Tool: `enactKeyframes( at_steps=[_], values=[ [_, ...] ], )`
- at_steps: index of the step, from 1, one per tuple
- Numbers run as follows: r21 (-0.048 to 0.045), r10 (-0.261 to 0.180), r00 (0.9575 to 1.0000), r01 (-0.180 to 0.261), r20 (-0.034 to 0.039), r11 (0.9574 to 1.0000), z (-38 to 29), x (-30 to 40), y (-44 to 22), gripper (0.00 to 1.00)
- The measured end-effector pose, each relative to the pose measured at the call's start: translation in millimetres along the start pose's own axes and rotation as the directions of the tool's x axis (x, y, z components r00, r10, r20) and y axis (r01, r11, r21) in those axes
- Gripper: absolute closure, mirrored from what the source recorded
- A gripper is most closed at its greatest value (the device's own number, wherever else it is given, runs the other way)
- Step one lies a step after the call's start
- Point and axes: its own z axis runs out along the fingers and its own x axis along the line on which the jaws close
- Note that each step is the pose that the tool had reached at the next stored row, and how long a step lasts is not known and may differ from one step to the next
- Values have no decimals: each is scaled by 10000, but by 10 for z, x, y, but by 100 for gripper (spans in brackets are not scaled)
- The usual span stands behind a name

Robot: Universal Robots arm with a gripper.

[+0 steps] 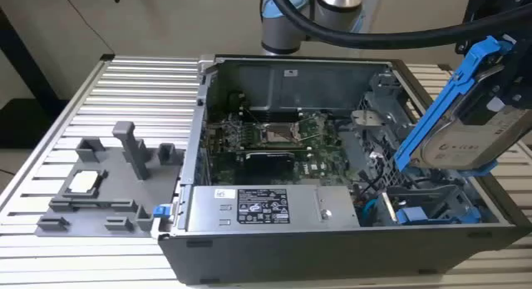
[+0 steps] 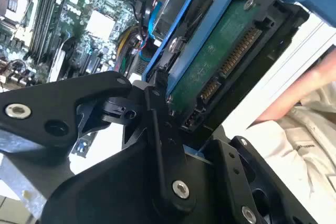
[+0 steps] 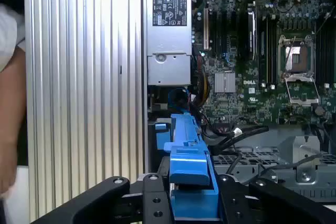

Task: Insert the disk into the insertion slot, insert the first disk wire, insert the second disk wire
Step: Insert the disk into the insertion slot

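The black jaws clamp the disk [image 3: 191,177] by its blue carrier, which sits edge-on between them. Straight ahead of the jaws lies a grey metal box [image 3: 168,61] with a black-and-white sticker. Off one side of the jaws spreads the green circuit board [image 3: 247,77] with its square socket [image 3: 296,59]. Off the other side runs the ribbed counter [image 3: 84,77], with a person's arm [image 3: 9,119] beyond it.

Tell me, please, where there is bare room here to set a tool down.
The ribbed table is bare beyond the grey tray, on the exterior view's left. Inside the computer case it is crowded, the disk held above the bay.
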Motion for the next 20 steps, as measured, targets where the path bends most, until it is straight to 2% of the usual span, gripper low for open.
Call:
enactKeyframes(
  at_steps=[10, 20],
  values=[
    [0, 0, 10000, 0, 2, 10000, 10, -3, 1, 67],
    [15, 0, 10000, 0, 1, 10000, 107, -1, -9, 67]
  ],
)
